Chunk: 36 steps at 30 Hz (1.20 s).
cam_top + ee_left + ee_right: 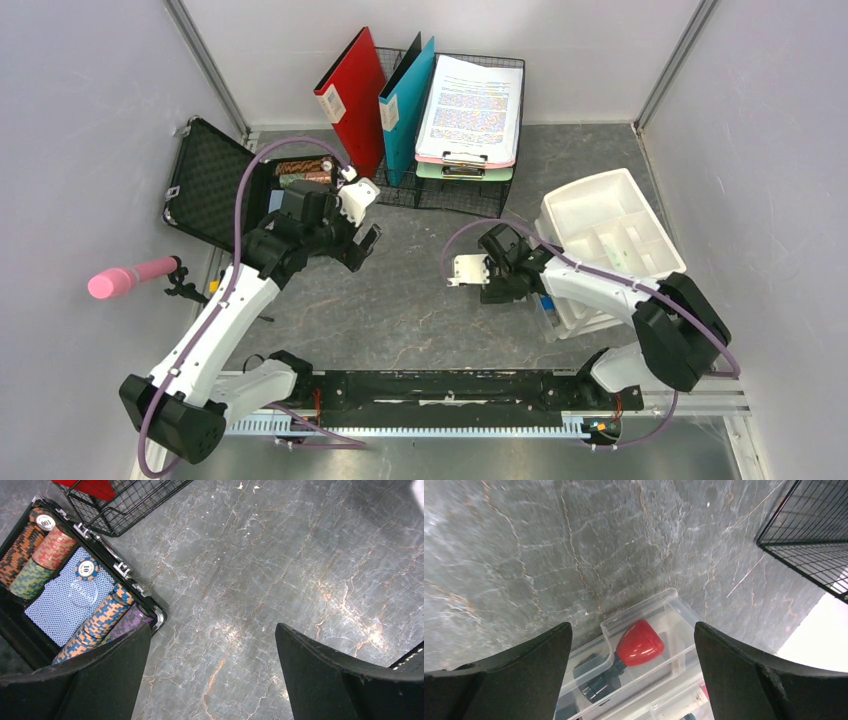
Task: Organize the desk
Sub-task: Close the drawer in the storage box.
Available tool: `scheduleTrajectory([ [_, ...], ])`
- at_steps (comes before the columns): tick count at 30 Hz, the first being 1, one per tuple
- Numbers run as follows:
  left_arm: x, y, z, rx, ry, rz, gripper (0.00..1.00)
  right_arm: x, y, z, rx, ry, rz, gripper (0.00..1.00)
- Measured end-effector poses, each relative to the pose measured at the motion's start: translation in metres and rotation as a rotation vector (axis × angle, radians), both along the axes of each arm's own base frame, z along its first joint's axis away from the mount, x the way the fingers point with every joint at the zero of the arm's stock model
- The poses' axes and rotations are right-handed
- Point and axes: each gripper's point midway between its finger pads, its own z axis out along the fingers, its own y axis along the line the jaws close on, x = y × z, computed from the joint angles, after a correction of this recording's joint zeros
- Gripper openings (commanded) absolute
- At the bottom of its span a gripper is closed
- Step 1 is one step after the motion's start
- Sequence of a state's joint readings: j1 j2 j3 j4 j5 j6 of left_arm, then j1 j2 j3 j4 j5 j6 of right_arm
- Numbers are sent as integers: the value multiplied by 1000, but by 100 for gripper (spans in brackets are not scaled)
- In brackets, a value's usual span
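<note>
Desk (400,300) fills the enclosure floor between pale walls (90,120). Black case (205,185) lies open at ten o'clock, white tray (610,215) at three. Left gripper (212,640) hangs over bare top beside the case, fingers apart, empty. Right gripper (633,635) hovers above a clear box (659,601), fingers likewise apart.

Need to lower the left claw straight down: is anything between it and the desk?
Nothing visible. Bare desk shows ahead of the open left claw; the chip case lies off to one side, near the wire basket.
</note>
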<state>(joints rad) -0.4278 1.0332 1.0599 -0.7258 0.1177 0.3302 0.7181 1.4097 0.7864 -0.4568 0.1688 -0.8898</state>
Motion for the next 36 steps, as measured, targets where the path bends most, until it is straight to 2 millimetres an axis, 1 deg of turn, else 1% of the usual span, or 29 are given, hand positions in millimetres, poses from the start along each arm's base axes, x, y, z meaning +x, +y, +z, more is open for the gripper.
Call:
scheduleTrajectory([
  [4, -1, -2, -2, -10, 8, -10, 100, 7, -18, -10, -106, -7, -16, 98],
  [8, -4, -4, -6, -19, 17, -17, 100, 14, -36, -17, -167, 2, -42, 98],
  [16, -4, -7, -3, -38, 4, -30, 100, 28, -75, -16, -226, -6, -140, 98],
  [18, -4, -7, -2, -38, 4, -29, 100, 30, -80, -15, -234, -8, -154, 98],
  [21, -4, -7, -2, -38, 3, -30, 100, 31, -84, -15, -238, -10, -167, 98],
  [25, -5, -7, -1, -41, -2, -30, 100, 28, -84, -13, -225, 1, -163, 98],
  [30, -6, -7, 1, -46, -8, -33, 100, 24, -85, -2, -205, -17, -155, 98],
  [36, -7, -7, 1, -46, -7, -33, 100, 14, -95, 8, -224, -48, -126, 98],
])
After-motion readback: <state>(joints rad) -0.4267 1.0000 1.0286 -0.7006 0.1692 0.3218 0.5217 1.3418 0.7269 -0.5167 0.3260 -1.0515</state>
